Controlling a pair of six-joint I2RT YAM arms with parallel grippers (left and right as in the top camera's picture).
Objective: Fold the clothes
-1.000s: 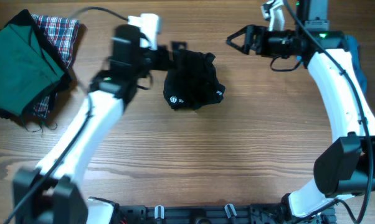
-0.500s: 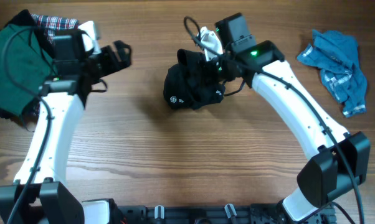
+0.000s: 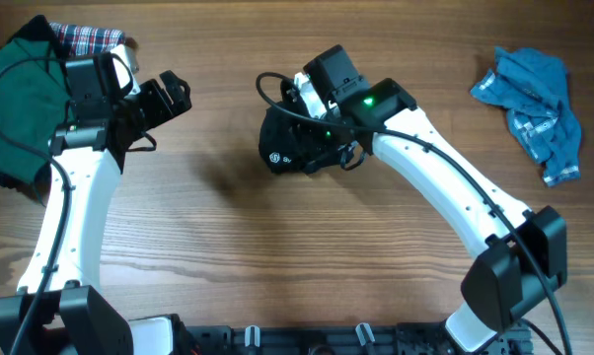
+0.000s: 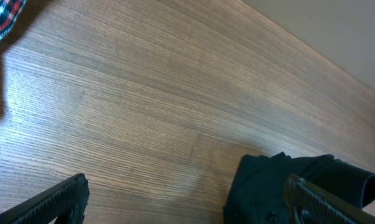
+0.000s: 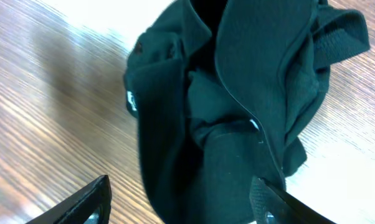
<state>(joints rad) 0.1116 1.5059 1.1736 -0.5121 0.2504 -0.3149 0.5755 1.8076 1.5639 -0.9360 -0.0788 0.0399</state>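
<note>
change: right gripper (image 5: pixel 184 191) has moved from the far edge to above the black shirt (image 3: pixel 283 138), bunched mid-table; jaws partly open over it, nothing clamped | left gripper (image 4: pixel 189 198) has drawn back left; wide open, empty | blue shirt (image 3: pixel 534 106) far right | task: folding not begun; shirt likely needs spreading first

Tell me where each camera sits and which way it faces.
Overhead: above the table, looking straight down; both arms show.
Left wrist: on the left arm, facing across wood toward the black shirt; left gripper fingers show, open.
Right wrist: close above the black shirt; right gripper fingers hover above it.
Shared: all three see the black shirt.
</note>
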